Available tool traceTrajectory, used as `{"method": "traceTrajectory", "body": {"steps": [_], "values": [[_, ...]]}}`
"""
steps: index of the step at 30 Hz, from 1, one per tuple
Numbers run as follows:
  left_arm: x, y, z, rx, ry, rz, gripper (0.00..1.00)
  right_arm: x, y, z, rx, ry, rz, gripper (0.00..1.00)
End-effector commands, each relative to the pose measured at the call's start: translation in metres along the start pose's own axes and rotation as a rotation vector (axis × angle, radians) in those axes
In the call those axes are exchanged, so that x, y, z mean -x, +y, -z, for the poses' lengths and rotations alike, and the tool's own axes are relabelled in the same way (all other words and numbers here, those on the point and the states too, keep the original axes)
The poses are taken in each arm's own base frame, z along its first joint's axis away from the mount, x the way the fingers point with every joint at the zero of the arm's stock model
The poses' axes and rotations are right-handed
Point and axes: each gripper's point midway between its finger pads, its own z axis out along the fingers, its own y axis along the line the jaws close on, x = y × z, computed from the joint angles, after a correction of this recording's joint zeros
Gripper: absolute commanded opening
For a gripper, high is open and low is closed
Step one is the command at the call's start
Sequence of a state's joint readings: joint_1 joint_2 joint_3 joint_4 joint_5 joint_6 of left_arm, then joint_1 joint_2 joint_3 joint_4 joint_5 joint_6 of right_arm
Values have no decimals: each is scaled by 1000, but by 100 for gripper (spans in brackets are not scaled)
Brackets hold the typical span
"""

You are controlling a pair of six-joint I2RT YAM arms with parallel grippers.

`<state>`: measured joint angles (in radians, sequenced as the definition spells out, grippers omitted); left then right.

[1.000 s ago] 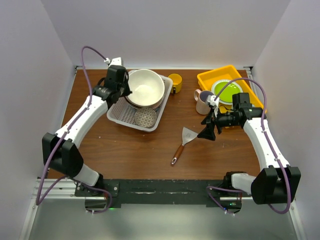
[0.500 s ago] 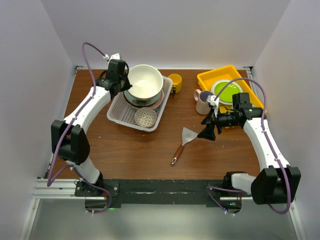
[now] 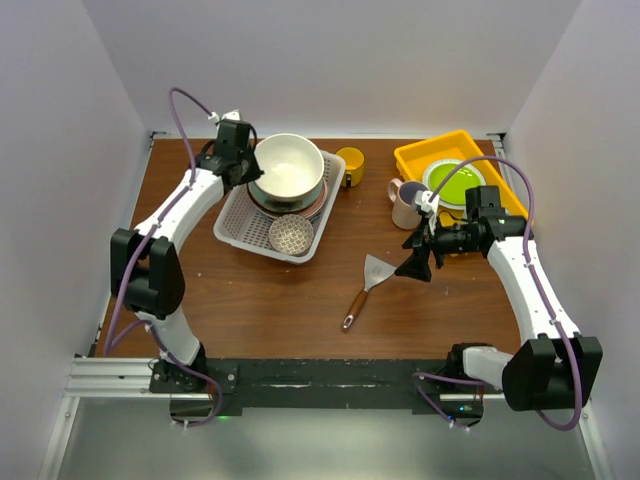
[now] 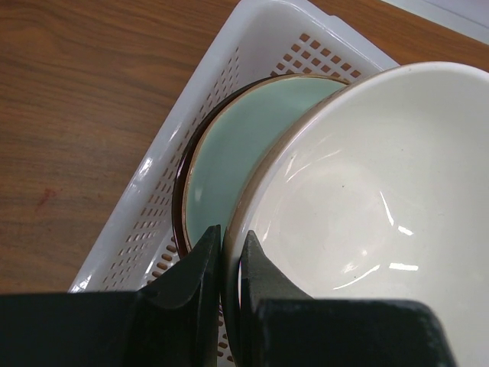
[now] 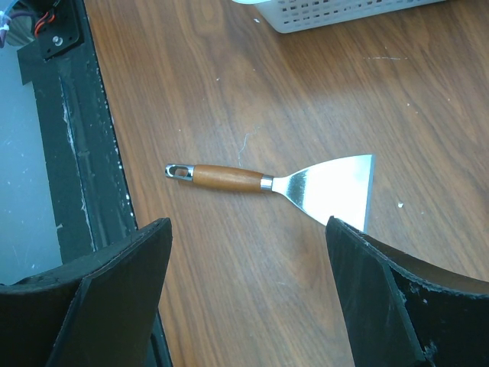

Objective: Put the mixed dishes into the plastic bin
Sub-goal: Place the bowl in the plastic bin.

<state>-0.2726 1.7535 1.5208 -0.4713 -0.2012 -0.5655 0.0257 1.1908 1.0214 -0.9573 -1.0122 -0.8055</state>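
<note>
Plastic bin (image 3: 238,222): sits far-left on surface (image 3: 260,300), long side running toward the back wall. Contents and outstanding items listed below, largest first.

1. Large cream bowl (image 4: 367,206): over the bin's far half, on top of the plates. My left fingers (image 4: 200,264) are narrow and pinched on its left rim, one inside, one outside. Cannot tell whether it rests fully on the stack or hangs just above it. Not yet released, so I rate this item as in hand.
2. Plate stack (image 3: 318,203): inside bin, under the bowl. Pale green plate (image 4: 237,153) is uppermost, a dark-rimmed one below it. Others mostly hidden; count not confirmed.
3. Small patterned bowl (image 3: 290,233): inside bin, near end, beside the stack. Done.
4. Purple-lined cream mug (image 3: 405,205): outside bin, right of centre, just beside yellow tray (image 3: 420,155). Outstanding.
5. Yellow mug (image 3: 350,160): outside, just beside bin's far-right corner. Outstanding.

My right fingers (image 5: 122,283): wide apart, empty, hovering over the spatula (image 5: 306,186), near the cream mug.

Excluded: lime-green plate (image 3: 455,182) in tray, and spatula.

Assessment: well past halfway. Remaining: release the bowl, then the two mugs. Space left in bin looks tight; mugs prob. go inside the bowl or at the near end.
</note>
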Motion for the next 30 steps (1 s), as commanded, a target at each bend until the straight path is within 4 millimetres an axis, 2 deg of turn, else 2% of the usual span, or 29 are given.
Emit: {"method": "traceTrajectory", "body": {"steps": [1,18,27,30], "values": [[110,-60,44,-254,-313,160,0,13,0,5,-12,-28,54,86],[108,-58,31,-248,-317,114,0,12,-1,5,-12,-26,52,86],[107,-56,27,-242,-311,116,9,12,0,5,-11,-27,53,86],[107,-54,26,-239,-309,117,16,12,0,5,-11,-27,52,86]]}}
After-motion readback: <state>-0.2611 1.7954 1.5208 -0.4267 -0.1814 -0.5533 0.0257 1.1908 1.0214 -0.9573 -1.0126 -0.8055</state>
